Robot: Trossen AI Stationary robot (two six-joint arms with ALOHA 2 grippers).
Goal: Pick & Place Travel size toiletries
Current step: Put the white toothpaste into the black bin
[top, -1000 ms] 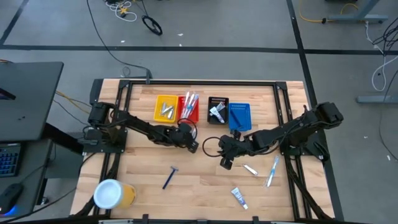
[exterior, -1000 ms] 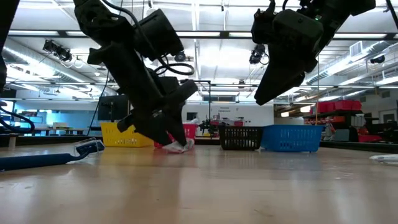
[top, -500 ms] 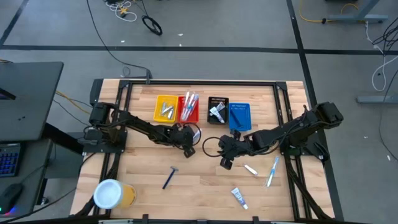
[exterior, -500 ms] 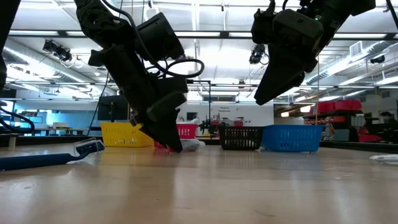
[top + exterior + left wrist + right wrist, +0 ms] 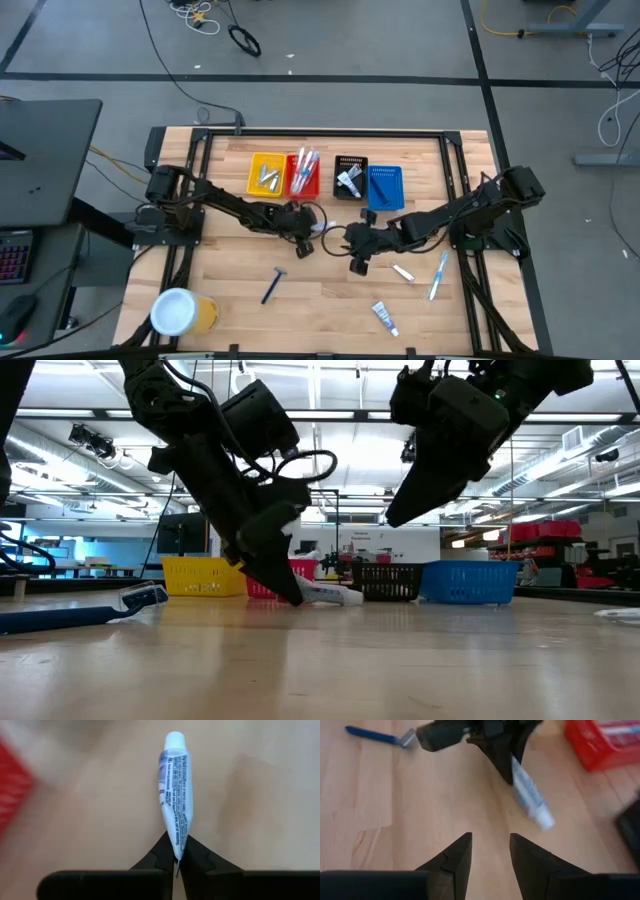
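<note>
My left gripper (image 5: 306,245) is shut on a small white tube with blue print (image 5: 175,795), one of the travel size toiletries, at mid-table in front of the red bin (image 5: 304,173). The tube (image 5: 330,593) sticks out past the fingertips toward the table's right. My right gripper (image 5: 490,845) hangs open a little to the right (image 5: 358,262), above the table, touching nothing. Loose on the table lie a blue razor (image 5: 273,285), another tube (image 5: 385,318), a silvery packet (image 5: 402,271) and a toothbrush (image 5: 438,275). My left gripper pinches the tube's flat crimped end (image 5: 176,851) between its two fingertips (image 5: 162,855). The fingers slant down from the table's left, in line with the tube. The tube points away from them, white cap (image 5: 175,740) farthest out, low over the table; whether it touches the wood I cannot tell.
Yellow (image 5: 266,174), red, black (image 5: 350,177) and blue (image 5: 386,186) bins stand in a row at the table's far side, some holding toiletries. A yellow cup with a white lid (image 5: 180,312) stands at the near left corner. The loose things lie between the arms and the near edge.
My left gripper has stayed in place, rolled about its own pointing line and shut on the tube's end. The tube, before a small white lump under the fingers, now sticks out lengthwise toward the table's right.
</note>
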